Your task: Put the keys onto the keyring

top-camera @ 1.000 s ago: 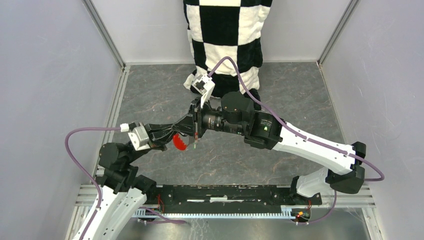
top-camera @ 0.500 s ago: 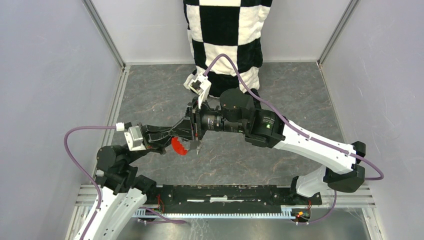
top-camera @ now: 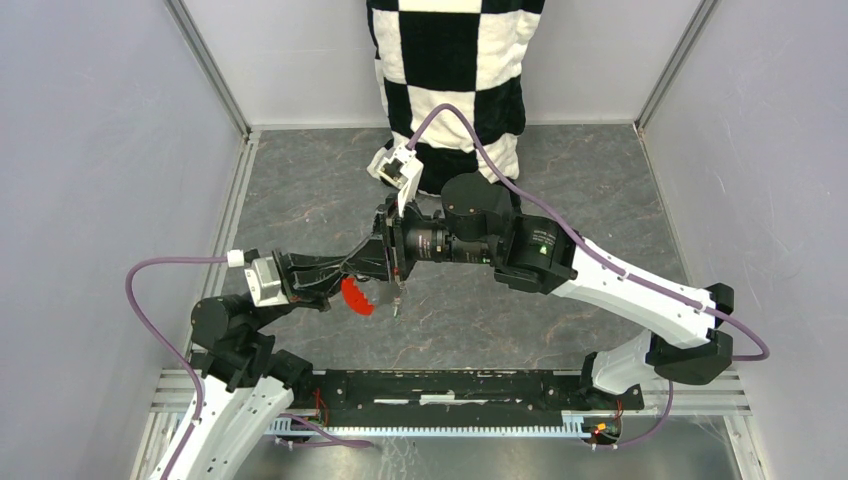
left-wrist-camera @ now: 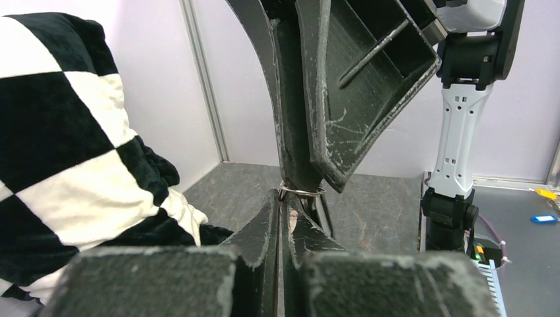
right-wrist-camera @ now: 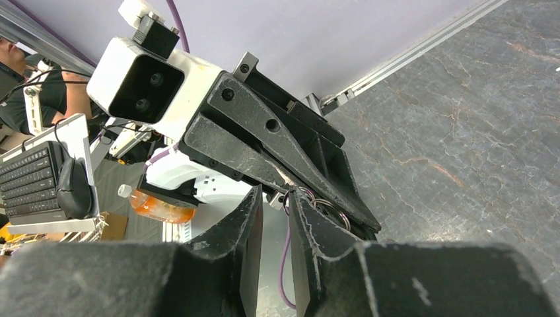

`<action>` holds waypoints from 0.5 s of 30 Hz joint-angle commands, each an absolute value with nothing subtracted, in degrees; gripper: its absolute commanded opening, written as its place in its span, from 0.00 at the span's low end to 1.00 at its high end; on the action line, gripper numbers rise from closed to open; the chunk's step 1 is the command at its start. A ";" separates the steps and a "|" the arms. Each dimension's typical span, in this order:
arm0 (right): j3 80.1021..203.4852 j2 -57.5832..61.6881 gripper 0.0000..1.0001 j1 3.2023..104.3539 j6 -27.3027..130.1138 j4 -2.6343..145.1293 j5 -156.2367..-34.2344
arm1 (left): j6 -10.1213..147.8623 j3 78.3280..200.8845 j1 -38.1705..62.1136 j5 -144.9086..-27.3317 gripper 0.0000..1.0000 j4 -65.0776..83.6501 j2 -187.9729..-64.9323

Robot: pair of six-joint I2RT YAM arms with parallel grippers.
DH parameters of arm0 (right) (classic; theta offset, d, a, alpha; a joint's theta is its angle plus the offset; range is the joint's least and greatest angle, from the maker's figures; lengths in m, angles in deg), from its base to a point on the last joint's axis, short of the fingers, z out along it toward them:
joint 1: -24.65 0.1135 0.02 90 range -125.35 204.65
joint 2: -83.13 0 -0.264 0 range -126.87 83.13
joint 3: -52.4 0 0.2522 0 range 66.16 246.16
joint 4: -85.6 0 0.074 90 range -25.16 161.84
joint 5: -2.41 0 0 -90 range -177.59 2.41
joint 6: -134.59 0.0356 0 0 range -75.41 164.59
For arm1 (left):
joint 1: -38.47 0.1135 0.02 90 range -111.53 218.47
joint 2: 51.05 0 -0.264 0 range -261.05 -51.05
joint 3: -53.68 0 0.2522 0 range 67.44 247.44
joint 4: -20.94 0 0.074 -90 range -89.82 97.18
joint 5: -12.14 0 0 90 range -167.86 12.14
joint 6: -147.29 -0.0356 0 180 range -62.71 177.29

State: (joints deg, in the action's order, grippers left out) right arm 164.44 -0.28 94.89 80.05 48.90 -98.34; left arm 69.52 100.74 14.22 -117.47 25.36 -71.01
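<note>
Grey marbled tabletop (top-camera: 560, 330), pale enclosure walls on three sides.

Left gripper (left-wrist-camera: 280, 214): fingers pressed flat together, clamped on the keyring (left-wrist-camera: 302, 192). Its thin silvery ring shows as a bright wire loop at the fingertips.

Right gripper (right-wrist-camera: 272, 214): a narrow slit stands between the fingers, and whether they pinch anything cannot be told. Its tips meet the left gripper's tips at the ring, over the middle of the table. The right wrist view shows overlapping wire coils beside the left fingers.

In the top view the bright red plastic tag (top-camera: 355, 296) hangs under the left gripper, at 7 o'clock from the meeting point. A small metal piece (top-camera: 397, 307) dangles at 5 o'clock from that point, too small to identify.

At 12 o'clock a black-and-white checked plush cloth (top-camera: 450, 70) lies against the far wall. Behind the right wrist view are a keyboard (right-wrist-camera: 30, 175), a mouse (right-wrist-camera: 72, 191) and a bottle of orange liquid (right-wrist-camera: 158, 206).

Markings: a label with a green mark (top-camera: 532, 257) on the right arm's dark joint, its text unreadable.

Change: against one second ago, the joined grippers, tag and dangling piece sit slightly nearer 6 o'clock, and the left wrist is drawn back toward 8 or 9 o'clock. Since half a second ago there is almost no shift.
</note>
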 commanded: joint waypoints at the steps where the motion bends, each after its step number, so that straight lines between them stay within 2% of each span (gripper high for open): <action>1: 167.49 0.43 0.26 94.84 79.22 49.52 -99.17 | 72.14 100.88 13.99 -118.36 0.02 28.19 -70.38; 15: 170.85 -1.02 0.30 94.77 77.96 44.02 -97.87 | 73.04 101.52 14.01 -116.94 0.02 29.42 -71.46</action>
